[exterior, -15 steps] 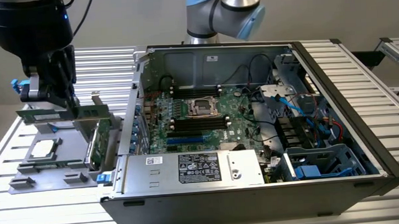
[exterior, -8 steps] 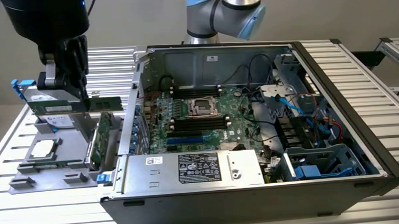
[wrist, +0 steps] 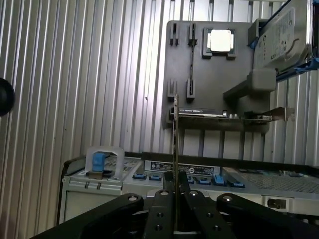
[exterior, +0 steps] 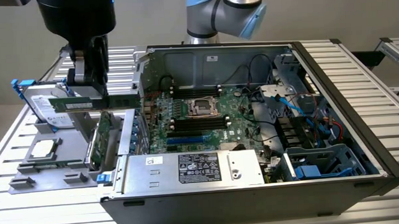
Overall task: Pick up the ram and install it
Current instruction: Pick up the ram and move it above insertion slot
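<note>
The ram (exterior: 96, 102) is a long thin green stick, held level in the air above the grey holder (exterior: 29, 172), just off the open computer case (exterior: 253, 140) on the exterior view's left. My gripper (exterior: 91, 93) is shut on the stick's middle from above. In the wrist view the ram (wrist: 175, 144) appears edge-on as a thin line rising from between my gripper (wrist: 175, 194) fingers. Inside the case, the motherboard's dark memory slots (exterior: 198, 123) lie beside the CPU socket (exterior: 203, 106).
On the grey holder stand a silver hard drive with blue rails (exterior: 43, 105), a larger green expansion card (exterior: 102, 140) and a CPU chip (exterior: 45, 147). The case's power supply (exterior: 195, 167) and blue drive cage (exterior: 320, 162) sit along its near side. Cables cross the case's interior.
</note>
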Tool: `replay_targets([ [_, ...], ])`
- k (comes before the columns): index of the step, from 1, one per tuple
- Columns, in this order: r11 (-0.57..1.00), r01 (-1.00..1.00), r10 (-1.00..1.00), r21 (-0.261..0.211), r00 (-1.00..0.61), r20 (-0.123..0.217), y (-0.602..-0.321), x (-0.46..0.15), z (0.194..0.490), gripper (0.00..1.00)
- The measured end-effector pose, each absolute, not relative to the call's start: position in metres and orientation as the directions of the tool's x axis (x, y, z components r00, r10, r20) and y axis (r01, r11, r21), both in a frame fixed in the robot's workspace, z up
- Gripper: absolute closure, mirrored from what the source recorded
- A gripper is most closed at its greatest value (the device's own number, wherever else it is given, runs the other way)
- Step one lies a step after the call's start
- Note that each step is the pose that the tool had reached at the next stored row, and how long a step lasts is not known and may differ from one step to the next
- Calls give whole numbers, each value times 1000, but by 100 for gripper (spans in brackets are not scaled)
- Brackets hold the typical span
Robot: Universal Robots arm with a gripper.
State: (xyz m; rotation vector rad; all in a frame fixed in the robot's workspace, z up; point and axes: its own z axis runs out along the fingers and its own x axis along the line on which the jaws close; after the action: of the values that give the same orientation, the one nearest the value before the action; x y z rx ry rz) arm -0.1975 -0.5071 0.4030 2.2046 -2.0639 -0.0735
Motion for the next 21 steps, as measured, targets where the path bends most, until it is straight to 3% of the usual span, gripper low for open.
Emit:
replay_targets([
  [21,-63,-989,-997,134,69,46,-495,-105,403,86],
])
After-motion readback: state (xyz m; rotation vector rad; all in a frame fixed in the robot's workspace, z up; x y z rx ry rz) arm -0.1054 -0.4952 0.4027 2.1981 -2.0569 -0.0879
